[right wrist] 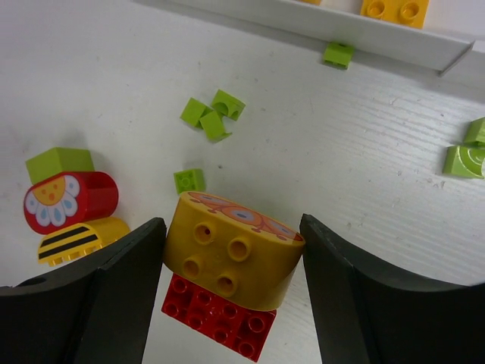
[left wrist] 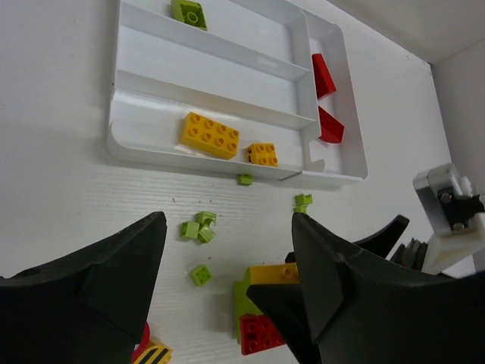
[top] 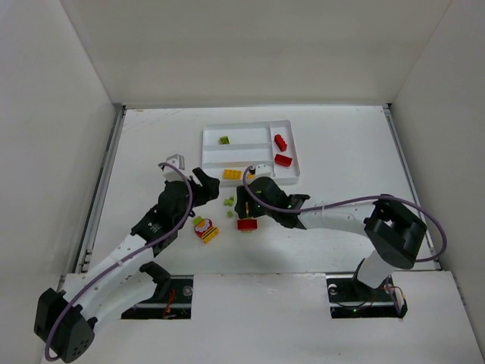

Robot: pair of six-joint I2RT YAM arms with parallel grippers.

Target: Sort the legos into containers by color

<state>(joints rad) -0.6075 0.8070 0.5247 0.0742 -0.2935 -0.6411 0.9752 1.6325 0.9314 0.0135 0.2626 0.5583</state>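
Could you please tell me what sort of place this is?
Probably a robot-lab test cell: white walls box in a table, two arms are bolted at its near edge, and toy bricks lie by a tray.

Right pincer (right wrist: 231, 224), fingers (right wrist: 91, 303) flanking a yellow rounded brick (right wrist: 227, 246) stacked on a red brick (right wrist: 220, 322); contact unclear. Loose green bricks (right wrist: 212, 114) dot the surface (right wrist: 364, 197); green-red-yellow clump (right wrist: 68, 201) at left; tray wall (right wrist: 303, 23) above.
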